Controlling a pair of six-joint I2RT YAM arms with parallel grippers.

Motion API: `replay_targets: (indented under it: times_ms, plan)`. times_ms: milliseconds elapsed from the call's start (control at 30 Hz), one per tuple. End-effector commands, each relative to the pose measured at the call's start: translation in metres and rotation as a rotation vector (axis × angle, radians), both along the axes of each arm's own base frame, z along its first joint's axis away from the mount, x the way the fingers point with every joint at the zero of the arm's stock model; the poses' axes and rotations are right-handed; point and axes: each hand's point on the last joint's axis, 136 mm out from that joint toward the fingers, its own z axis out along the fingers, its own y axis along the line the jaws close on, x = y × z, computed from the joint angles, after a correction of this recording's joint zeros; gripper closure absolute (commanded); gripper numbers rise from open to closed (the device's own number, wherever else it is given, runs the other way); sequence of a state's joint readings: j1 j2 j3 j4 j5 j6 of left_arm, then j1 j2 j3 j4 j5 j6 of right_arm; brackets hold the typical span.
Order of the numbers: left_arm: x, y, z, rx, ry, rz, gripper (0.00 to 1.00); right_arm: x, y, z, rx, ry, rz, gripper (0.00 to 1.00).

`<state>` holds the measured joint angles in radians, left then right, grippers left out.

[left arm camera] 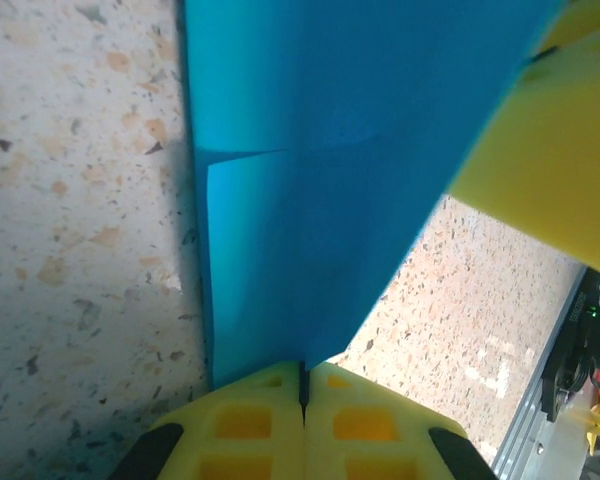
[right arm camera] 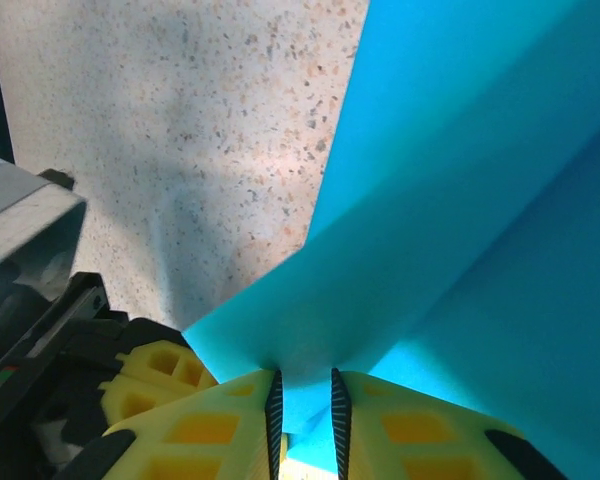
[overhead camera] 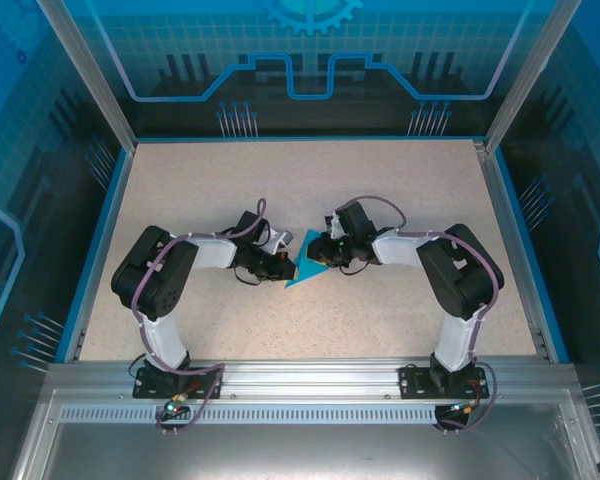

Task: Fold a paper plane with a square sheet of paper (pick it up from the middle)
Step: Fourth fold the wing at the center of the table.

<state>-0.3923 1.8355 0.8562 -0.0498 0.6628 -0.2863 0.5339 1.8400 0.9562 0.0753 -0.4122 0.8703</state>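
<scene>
Two grippers meet over the middle of the tabletop, with the partly folded teal sheet of paper spanning the gap between them. The left gripper is clenched flat on one edge, and a crease runs straight ahead from its tips. The right gripper is at the far side, jaws partly open at the paper. Neither arm is nearer; the next fold likely depends on that crease line, held by the left gripper only.

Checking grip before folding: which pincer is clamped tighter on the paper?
The left pincer: its fingers meet on the paper; the right pincer shows a gap.
</scene>
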Motion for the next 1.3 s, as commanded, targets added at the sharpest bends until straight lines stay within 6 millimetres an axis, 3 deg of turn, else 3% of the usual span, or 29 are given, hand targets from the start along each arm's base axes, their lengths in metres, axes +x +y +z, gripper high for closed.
replay_targets:
  times_ms: [0,133,367,467,533,700,767,933,1067,1267]
  plan:
    - [0.002,-0.002,0.009,-0.040,0.020,-0.019,0.98,-0.001,-0.012,0.017,-0.009,-0.047,-0.010,0.77]
    - [0.003,-0.003,0.022,-0.050,-0.015,-0.028,0.98,-0.007,-0.016,0.020,0.002,-0.051,-0.020,0.73]
    - [0.006,-0.002,0.027,-0.038,-0.044,-0.043,0.97,-0.007,-0.012,0.028,0.029,-0.018,-0.040,0.44]
    - [0.004,-0.005,0.026,-0.047,-0.031,-0.051,0.97,-0.006,-0.006,0.035,0.039,-0.025,-0.034,0.42]
    - [0.004,-0.006,0.025,-0.054,-0.023,-0.054,0.97,-0.006,-0.002,0.037,0.032,-0.032,-0.028,0.44]
    - [0.006,-0.006,0.023,-0.052,-0.001,-0.040,0.98,-0.002,0.015,0.042,0.118,-0.029,0.006,0.71]
    - [0.008,-0.006,0.022,-0.052,0.005,-0.035,0.98,0.001,0.020,0.040,0.137,-0.021,0.014,0.77]
    - [0.010,-0.006,0.019,-0.058,0.027,-0.032,0.98,0.010,0.029,0.033,0.152,-0.013,0.023,0.79]
    - [0.010,-0.005,0.017,-0.056,0.028,-0.022,0.95,0.017,0.026,0.015,0.112,0.009,-0.002,0.79]
    - [0.007,0.000,0.014,-0.028,0.015,-0.020,0.77,0.023,0.021,0.005,0.088,0.024,-0.031,0.80]
